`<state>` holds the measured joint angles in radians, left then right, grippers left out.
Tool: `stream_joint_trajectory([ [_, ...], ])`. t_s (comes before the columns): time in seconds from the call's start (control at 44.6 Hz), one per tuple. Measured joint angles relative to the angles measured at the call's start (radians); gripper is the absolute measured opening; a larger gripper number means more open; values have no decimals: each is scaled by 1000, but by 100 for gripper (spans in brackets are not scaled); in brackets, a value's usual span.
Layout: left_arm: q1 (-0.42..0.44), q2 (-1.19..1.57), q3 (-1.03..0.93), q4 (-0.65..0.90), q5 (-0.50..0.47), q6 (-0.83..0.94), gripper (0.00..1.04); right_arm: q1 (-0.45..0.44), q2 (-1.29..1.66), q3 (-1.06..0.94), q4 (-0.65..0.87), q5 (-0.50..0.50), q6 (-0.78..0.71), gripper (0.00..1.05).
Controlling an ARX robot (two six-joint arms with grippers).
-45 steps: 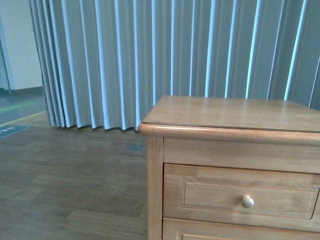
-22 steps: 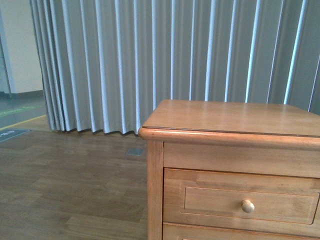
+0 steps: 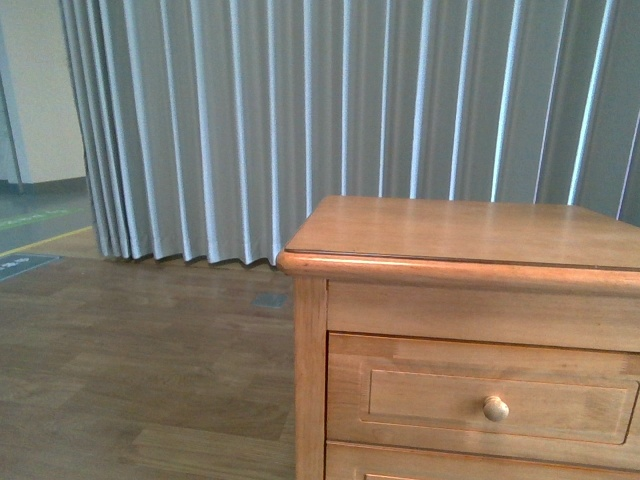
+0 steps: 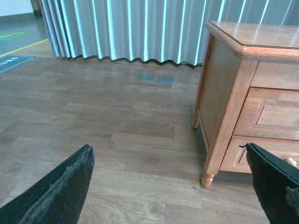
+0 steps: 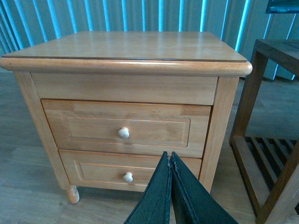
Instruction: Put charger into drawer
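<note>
Right wrist view: drawer [image 5: 126,127] closed, long axis horizontal, knob [image 5: 123,133] facing camera. Right gripper [image 5: 170,156] jaws pressed together, empty. Left gripper [image 4: 170,184] jaws spread wide.

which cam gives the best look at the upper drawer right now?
Right wrist view: the whole upper drawer front, shut, with its knob centred. Front view crops the drawer at the right edge. Left wrist view shows only its left part at an angle, knob out of view.
</note>
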<state>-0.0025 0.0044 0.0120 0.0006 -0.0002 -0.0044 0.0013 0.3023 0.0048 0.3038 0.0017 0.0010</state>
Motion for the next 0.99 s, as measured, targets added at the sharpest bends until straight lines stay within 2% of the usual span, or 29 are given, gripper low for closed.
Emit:
stream_joint_trajectory([
  [0.448,0,0,0,0,0,0,99,0,-126,0,-124,0,0,2],
  [0.538,0,0,0,0,-1,0,99,0,-259,1,-290,-3,0,2],
  [0.806,0,0,0,0,0,0,99,0,-298,1,-303,-3,-2,3],
  [0.986,0,0,0,0,0,0,99,0,-298,1,-303,-3,-1,44],
])
